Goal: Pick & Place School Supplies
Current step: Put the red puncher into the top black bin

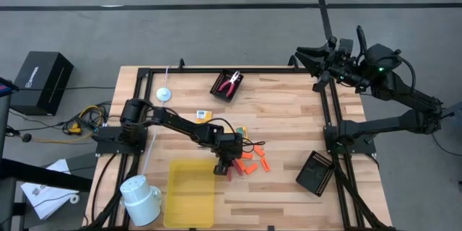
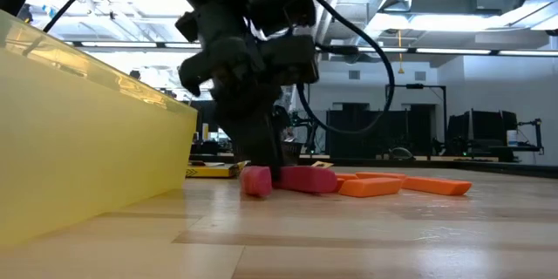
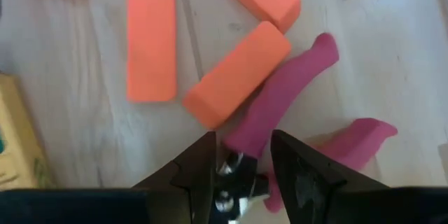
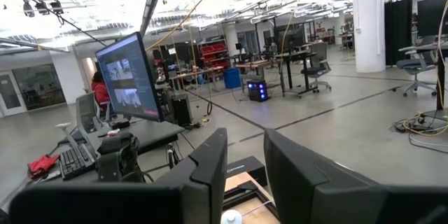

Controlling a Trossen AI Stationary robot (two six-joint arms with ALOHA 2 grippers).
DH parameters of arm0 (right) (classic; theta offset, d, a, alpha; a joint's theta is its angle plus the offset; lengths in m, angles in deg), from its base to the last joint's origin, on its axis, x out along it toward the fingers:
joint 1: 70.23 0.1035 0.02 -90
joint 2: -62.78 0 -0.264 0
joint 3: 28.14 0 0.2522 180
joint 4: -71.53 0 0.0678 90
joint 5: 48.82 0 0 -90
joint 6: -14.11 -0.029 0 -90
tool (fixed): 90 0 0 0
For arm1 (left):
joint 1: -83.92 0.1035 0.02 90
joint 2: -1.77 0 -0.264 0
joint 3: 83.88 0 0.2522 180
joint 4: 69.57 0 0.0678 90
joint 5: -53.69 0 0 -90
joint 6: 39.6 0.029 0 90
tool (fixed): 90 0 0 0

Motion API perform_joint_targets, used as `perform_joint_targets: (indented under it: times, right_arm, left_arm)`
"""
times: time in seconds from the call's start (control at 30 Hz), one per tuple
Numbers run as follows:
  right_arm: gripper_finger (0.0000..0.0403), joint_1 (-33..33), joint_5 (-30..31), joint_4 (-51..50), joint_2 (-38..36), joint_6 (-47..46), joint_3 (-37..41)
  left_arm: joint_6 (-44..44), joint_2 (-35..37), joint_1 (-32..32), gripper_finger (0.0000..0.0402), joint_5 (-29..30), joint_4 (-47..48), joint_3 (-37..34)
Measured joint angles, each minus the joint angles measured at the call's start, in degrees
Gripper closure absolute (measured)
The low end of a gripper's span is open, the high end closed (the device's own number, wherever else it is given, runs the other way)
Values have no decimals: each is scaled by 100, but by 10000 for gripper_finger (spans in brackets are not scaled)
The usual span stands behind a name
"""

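The pick step is what's being worked on here, and the pink-handled tool (image 3: 283,91) is the target. The left pincer (image 3: 241,157) is brought right down onto the counter (image 1: 289,108), just beside the yellow bin (image 1: 191,191), with its fingers (image 3: 199,164) set either side of the tool's metal pivot end. A gap is seen between the fingers, with the tool's neck sitting in it, so it's read as spread around the tool rather than clamped on it; whether the pads are already touching can't be told.

The tool is lying flat on the wood, handles fanned away from the pincer, and one orange piece (image 3: 234,73) is pressed right against the upper handle. More orange pieces (image 1: 253,160) are scattered just past it, away from the bin.

Next move, as a guess: the fingers get closed on the pivot, then a straight lift so the touching orange piece isn't dragged along, then a carry over to the black tray at the back.

The right pincer (image 4: 245,164) is parked well off the counter, fingers apart, nothing between them.
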Motion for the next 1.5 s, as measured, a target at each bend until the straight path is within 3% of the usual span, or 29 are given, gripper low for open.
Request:
perform_joint_targets:
  times: [0.23, 0.43, 0.77, 1.0, 1.2, 1.5]
  right_arm:
    - [315, -2, -1, 1, 0, -2, -1]
    - [315, -1, -1, 1, 0, -2, -1]
    - [315, -2, -1, 15, 0, 0, -1]
    - [315, 0, -2, 114, 0, 169, -1]
    - [315, -7, -1, 237, -2, 308, -1]
    - [315, -7, -1, 271, -2, 309, -1]
  left_arm:
    - [28, -347, -27, 276, -74, 58, 151]
    - [11, -320, 1, 354, -47, 31, 141]
    - [-443, 147, 37, 354, -42, 362, 78]
    - [-686, 913, 54, 354, -100, 817, 93]
    - [-1281, 1523, 495, 354, 844, 725, 106]
    - [-1982, 1615, 2170, 354, 2081, 575, 50]
